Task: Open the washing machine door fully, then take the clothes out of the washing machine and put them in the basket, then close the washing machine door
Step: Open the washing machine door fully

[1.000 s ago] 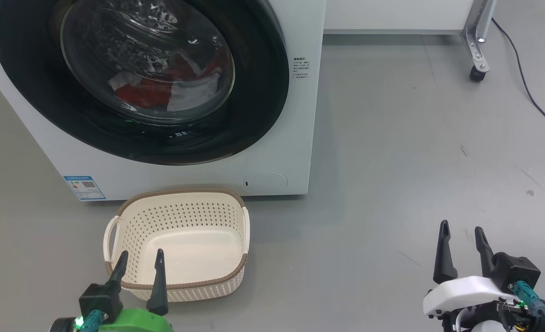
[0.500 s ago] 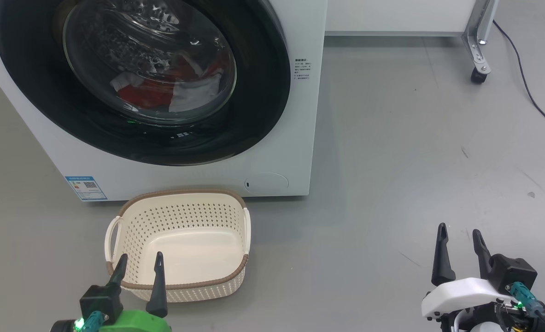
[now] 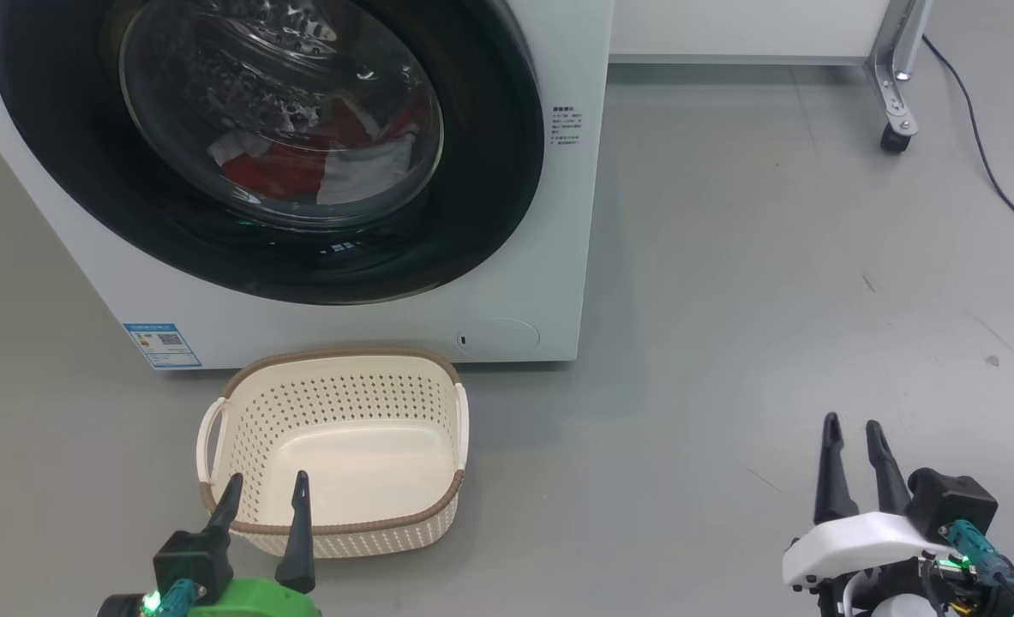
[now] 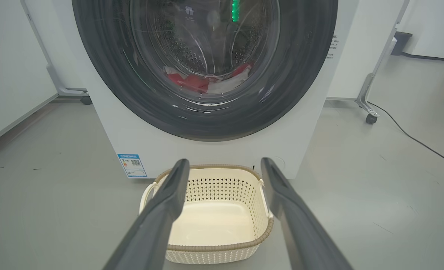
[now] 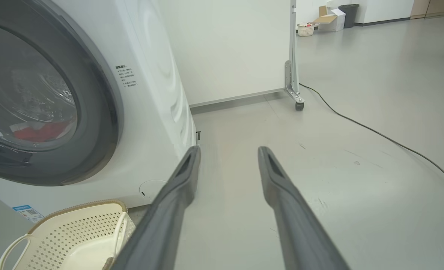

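Head view, with both wrist views: compared with the earlier frames, the right gripper [image 3: 852,422] at the lower right of the frame has drawn its two dark fingers closer, though a clear gap remains and nothing lies between them; the left gripper [image 3: 268,477] at the lower left keeps its fingers spread wide, also with nothing between them, and the whole scene has slid slightly in the frame while the objects keep their layout. The washing machine [image 3: 515,257] fills the upper left, and the washing machine door [image 3: 489,171] sits shut against its front, its glossy black rim ringing the clear glass bowl. The clothes [image 3: 301,171], red with white panels, lie low in the drum behind that glass, so the closed door stands between them and both grippers. A blue label [image 3: 162,344] marks the lower left corner of the front panel, a round cover [image 3: 496,337] the lower right, and small printed text [image 3: 567,128] sits just right of the door. The basket [image 3: 344,353] stands on the grey floor [image 3: 729,300] near the foot of the machine, below the door, its bare cream bottom showing; the left fingertips overlap its near rim in the frame. A wheeled metal leg [image 3: 892,86] and a black cable [image 3: 987,171] occupy the upper right, well apart from the right gripper
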